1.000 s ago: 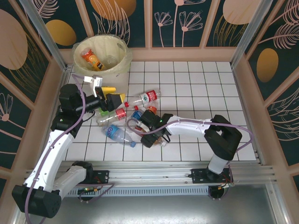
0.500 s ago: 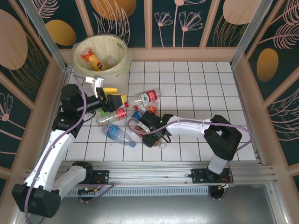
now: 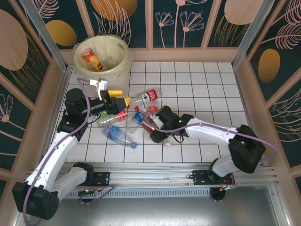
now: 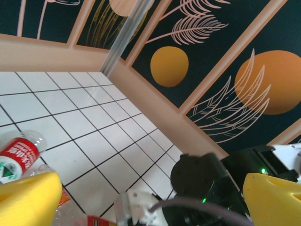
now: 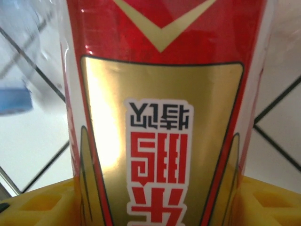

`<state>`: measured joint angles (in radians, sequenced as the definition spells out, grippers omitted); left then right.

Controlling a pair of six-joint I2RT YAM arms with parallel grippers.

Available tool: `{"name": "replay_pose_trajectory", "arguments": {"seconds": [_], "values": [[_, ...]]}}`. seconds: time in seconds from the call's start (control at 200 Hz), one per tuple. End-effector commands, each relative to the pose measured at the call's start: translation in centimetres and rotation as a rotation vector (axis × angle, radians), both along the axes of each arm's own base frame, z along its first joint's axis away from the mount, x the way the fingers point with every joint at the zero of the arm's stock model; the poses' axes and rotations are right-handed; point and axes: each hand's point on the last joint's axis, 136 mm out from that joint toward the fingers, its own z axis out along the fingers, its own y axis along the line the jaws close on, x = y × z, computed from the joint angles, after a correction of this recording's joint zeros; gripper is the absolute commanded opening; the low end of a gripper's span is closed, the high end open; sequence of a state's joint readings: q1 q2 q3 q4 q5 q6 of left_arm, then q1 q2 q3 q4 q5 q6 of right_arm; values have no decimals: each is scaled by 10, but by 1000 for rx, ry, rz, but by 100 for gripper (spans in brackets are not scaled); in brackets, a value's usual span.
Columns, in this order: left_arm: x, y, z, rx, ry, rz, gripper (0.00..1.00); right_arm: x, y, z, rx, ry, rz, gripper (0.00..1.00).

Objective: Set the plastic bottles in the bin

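Top external view: the bin [image 3: 123,66] stands at the far left corner of the tiled table [image 3: 202,94], with an orange bottle [image 3: 92,59] lying inside it. More bottles [image 3: 117,117] lie scattered mid-table between the arms, and a clear bottle [image 3: 118,135] lies nearest the bases. The left gripper [image 3: 118,97] hovers over the scatter's left end, its yellow fingers [image 4: 28,200] spread wide with nothing between them. The right gripper [image 3: 158,135] sits low at the scatter's right end, its pads [image 5: 33,207] against both sides of a red-label bottle [image 5: 160,94].
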<state>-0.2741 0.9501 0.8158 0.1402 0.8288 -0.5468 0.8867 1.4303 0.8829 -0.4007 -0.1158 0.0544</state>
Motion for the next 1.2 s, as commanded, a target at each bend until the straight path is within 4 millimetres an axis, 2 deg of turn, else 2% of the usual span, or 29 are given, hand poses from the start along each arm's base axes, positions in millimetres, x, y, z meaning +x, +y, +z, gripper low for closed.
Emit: {"name": "replay_pose_trajectory", "arguments": {"seconds": [0.0,0.215,0.38,0.46,0.475,0.52,0.761,0.911,1.191], "values": [[-4,-13,9,-41,-43,-32,98,7,6,31,170,-19,-49,64],[-12,-41,0,-76,-40,-115,98,21,-8,84,459,-16,-121,64],[-16,-60,-5,-102,-42,-172,98,18,-20,125,655,-5,-94,64],[-18,-68,-7,-125,-45,-195,98,12,-22,138,727,16,-61,64],[-18,-69,-8,-128,-44,-199,98,17,-27,140,739,12,-78,64],[-19,-74,-9,-139,-43,-212,98,15,-31,147,776,21,-66,64],[-16,-94,-20,-182,7,-257,98,5,-41,174,905,45,-10,65],[-13,-101,-17,-223,19,-278,99,0,-43,187,954,62,26,65],[-8,-110,-17,-240,51,-311,99,-8,-41,193,1005,84,70,65]]}}
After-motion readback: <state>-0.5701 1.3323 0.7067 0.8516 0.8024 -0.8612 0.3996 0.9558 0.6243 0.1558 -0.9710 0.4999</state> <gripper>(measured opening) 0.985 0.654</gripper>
